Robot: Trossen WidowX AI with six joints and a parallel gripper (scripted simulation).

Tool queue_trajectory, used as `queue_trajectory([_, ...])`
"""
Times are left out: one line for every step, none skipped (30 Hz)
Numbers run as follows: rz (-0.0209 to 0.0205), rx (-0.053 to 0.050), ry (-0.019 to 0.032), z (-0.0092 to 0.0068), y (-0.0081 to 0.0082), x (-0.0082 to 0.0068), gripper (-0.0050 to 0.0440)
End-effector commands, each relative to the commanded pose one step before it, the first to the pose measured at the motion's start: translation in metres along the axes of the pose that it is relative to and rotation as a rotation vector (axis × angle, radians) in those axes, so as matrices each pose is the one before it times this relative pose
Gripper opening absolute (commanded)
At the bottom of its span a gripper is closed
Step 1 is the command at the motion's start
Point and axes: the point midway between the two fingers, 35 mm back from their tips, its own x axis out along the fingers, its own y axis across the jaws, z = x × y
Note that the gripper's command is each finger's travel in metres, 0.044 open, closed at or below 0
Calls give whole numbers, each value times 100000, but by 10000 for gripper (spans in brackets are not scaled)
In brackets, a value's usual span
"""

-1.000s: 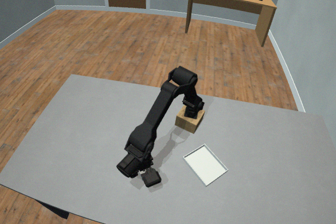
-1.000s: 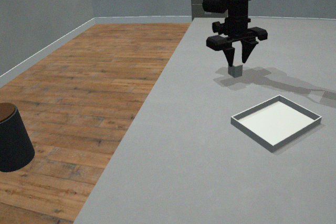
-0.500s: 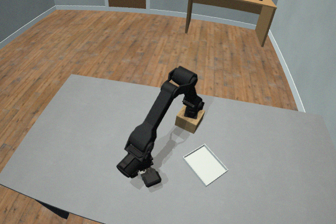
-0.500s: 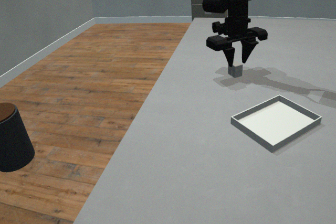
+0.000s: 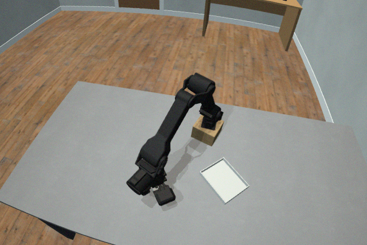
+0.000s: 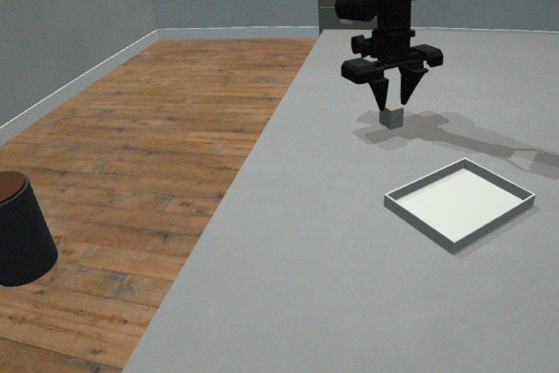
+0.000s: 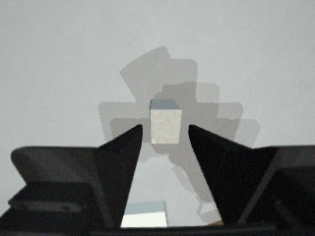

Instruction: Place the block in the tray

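Note:
A small grey block (image 6: 390,118) (image 7: 165,126) stands on the grey table (image 5: 89,135) (image 6: 293,269). My gripper (image 6: 392,106) (image 7: 165,129) (image 5: 163,196) points straight down just over it, fingers open, one tip on each side of the block's top. The fingers do not touch the block. In the top view the gripper hides the block. The white tray (image 5: 224,179) (image 6: 456,203) lies flat and empty on the table, to the right of the gripper in the top view and nearer the camera in the exterior view.
The arm's wooden base (image 5: 207,135) stands behind the tray. The table's left edge (image 6: 252,152) drops to the wooden floor. A dark bin (image 6: 22,233) stands on the floor.

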Motion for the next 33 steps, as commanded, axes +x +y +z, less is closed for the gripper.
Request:
queue_trajectory([914, 56, -2399, 533, 292, -808, 227])
queue_trajectory([0, 0, 0, 0, 0, 0, 227])
queue_trajectory([0, 0, 0, 0, 0, 0, 227])
queue_trajectory([0, 0, 0, 0, 0, 0, 227])
queue_trajectory([0, 0, 0, 0, 0, 0, 227])
queue_trajectory([0, 0, 0, 0, 0, 0, 227])
queue_trajectory([0, 0, 0, 0, 0, 0, 227])
queue_trajectory([0, 0, 0, 0, 0, 0, 227])
queue_trajectory([0, 0, 0, 0, 0, 0, 227])
queue_trajectory([0, 0, 0, 0, 0, 0, 227])
queue_trajectory([0, 0, 0, 0, 0, 0, 227])
queue_trajectory([0, 0, 0, 0, 0, 0, 227])
queue_trajectory([0, 0, 0, 0, 0, 0, 227])
queue_trajectory([0, 0, 0, 0, 0, 0, 227])
queue_trajectory([0, 0, 0, 0, 0, 0, 227])
queue_trajectory([0, 0, 0, 0, 0, 0, 227])
queue_trajectory([0, 0, 0, 0, 0, 0, 227])
queue_trajectory([0, 0, 0, 0, 0, 3, 227])
queue_trajectory([0, 0, 0, 0, 0, 16, 227])
queue_trajectory([0, 0, 0, 0, 0, 41, 227])
queue_trajectory([0, 0, 0, 0, 0, 73, 227])
queue_trajectory([0, 0, 0, 0, 0, 108, 227])
queue_trajectory([0, 0, 0, 0, 0, 146, 227])
queue_trajectory([0, 0, 0, 0, 0, 181, 227])
queue_trajectory([0, 0, 0, 0, 0, 214, 227])
queue_trajectory([0, 0, 0, -1, 0, 241, 227])
queue_trajectory([0, 0, 0, 1, 0, 257, 227])
queue_trajectory([0, 0, 0, 0, 0, 270, 227])
queue_trajectory([0, 0, 0, 0, 0, 271, 227])
queue_trajectory([0, 0, 0, 0, 0, 0, 227])
queue_trajectory([0, 0, 0, 0, 0, 0, 227])
queue_trajectory([0, 0, 0, 0, 0, 268, 227])
queue_trajectory([0, 0, 0, 0, 0, 256, 227])
